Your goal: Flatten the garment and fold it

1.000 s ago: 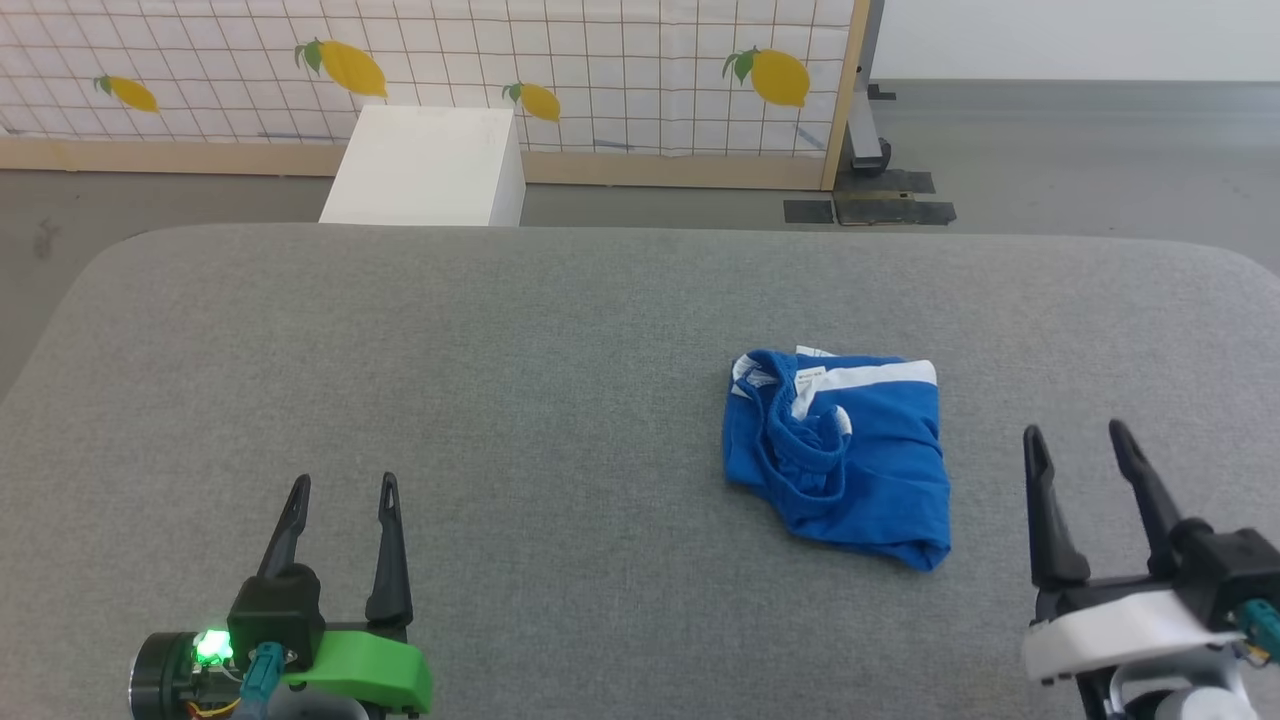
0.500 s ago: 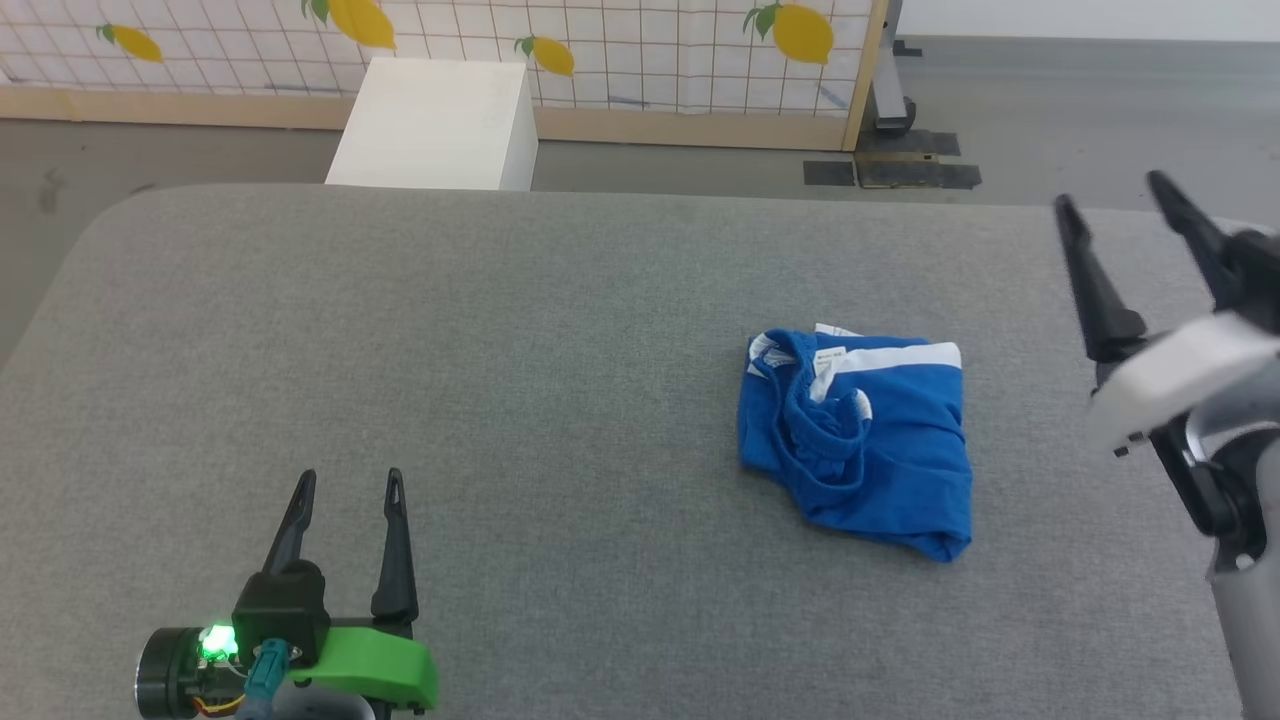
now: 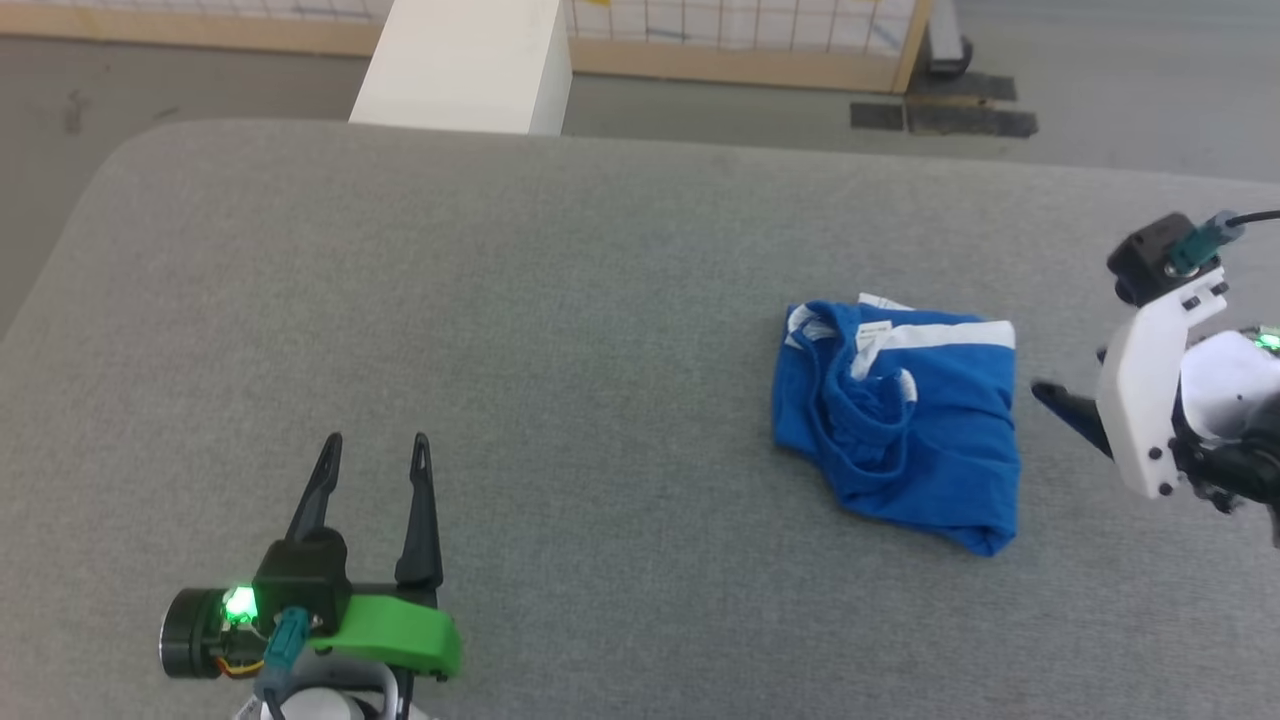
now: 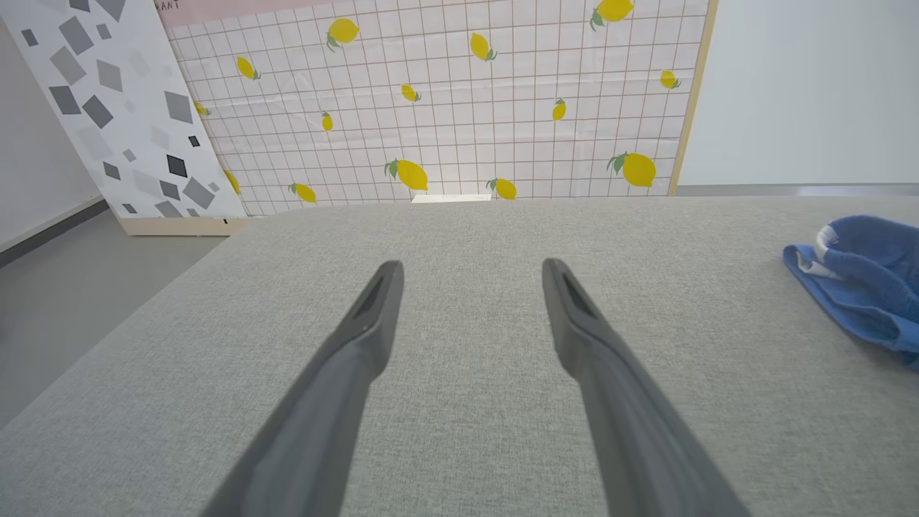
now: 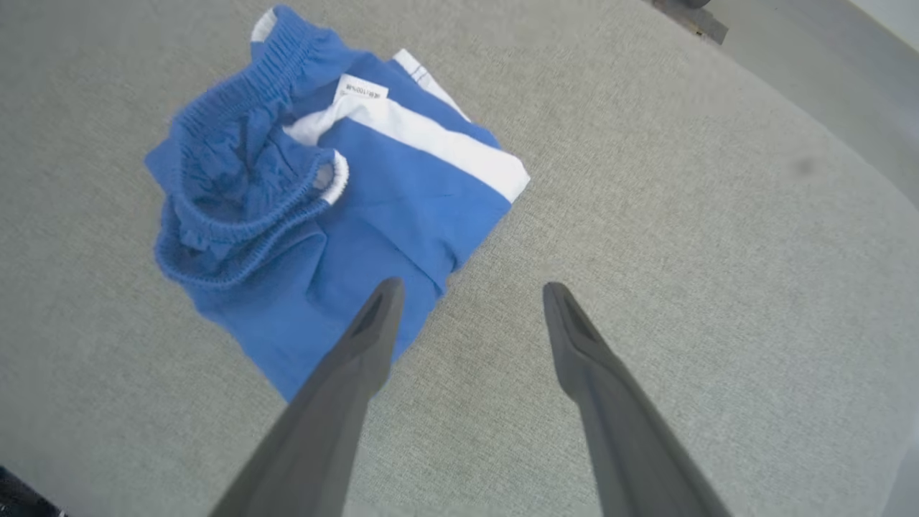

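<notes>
Garment (image 3: 900,430) lies crumpled on grey tabletop (image 3: 500,300). Right hand (image 5: 470,301) just beside garment, fingers apart, empty. Left hand (image 3: 375,445) well apart from garment, fingers apart, empty

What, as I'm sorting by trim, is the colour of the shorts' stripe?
White, on bright blue shorts; the stripe shows best in the right wrist view.

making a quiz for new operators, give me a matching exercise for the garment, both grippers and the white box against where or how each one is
1 garment
2 left gripper
3 right gripper
4 white box

a beyond the far edge of the table
b jaws open, close by the garment
c crumpled on the grey table
d jaws open over bare table, well apart from the garment

Pairs: 1-c, 2-d, 3-b, 4-a
</notes>
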Robot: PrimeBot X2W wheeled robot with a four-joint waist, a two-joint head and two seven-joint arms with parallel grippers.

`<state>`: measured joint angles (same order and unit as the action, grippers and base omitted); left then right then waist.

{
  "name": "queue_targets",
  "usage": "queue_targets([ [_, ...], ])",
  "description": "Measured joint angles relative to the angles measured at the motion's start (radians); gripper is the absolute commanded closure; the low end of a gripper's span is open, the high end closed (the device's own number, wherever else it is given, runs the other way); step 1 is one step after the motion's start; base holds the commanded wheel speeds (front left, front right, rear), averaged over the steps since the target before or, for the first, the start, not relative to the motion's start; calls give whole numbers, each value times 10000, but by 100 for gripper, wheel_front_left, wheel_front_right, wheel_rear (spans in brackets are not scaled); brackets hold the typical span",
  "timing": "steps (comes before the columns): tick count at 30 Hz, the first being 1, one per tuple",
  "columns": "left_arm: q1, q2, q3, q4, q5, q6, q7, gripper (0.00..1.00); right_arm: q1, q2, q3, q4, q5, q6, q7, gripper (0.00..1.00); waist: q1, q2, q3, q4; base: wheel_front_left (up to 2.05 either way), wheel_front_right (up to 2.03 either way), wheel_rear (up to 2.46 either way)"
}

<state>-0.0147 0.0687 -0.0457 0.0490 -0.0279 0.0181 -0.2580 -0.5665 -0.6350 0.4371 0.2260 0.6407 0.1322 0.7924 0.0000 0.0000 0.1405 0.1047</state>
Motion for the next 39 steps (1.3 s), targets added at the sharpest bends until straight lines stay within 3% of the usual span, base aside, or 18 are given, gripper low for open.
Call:
queue_targets([
  [8, -594, -54, -159, 4, -71, -12, 0, 0, -478, -36, 384, 851, 1837, 0, 1300, 0, 0, 0, 730, 385, 0, 0, 0],
  [15, -1061, -100, -382, 19, -146, -12, 0, 0, -807, 117, 757, 1659, 1889, -2, 1147, 0, 1, 0, 1455, 757, 0, 0, 0],
  [21, -1219, -113, -420, 82, -207, -12, 0, 0, -959, -169, 1296, 1540, 2138, -2, 844, 0, 1, 0, 1898, 1057, 0, 0, 0],
  [22, -1227, -113, -418, 90, -221, -10, 0, 0, -988, -240, 1409, 1478, 2165, -2, 805, 7, 0, 0, 1935, 1084, 0, 0, 0],
  [23, -1244, -117, -416, 100, -240, -10, 0, 0, -1034, -295, 1505, 1434, 2230, -2, 754, 100, 0, 0, 1974, 1109, 0, 0, 0],
  [33, -1198, -127, -178, 201, -207, -54, 0, 0, -1314, -297, 2360, 1212, 2708, -4, -554, 100, 1, 0, 1621, 739, 0, 0, 0],
  [39, -889, -77, 84, 46, -119, -81, 0, 0, -1825, -989, 3172, 38, 2746, -2, -803, 100, 0, 0, 1352, 13, 0, 0, 0],
])
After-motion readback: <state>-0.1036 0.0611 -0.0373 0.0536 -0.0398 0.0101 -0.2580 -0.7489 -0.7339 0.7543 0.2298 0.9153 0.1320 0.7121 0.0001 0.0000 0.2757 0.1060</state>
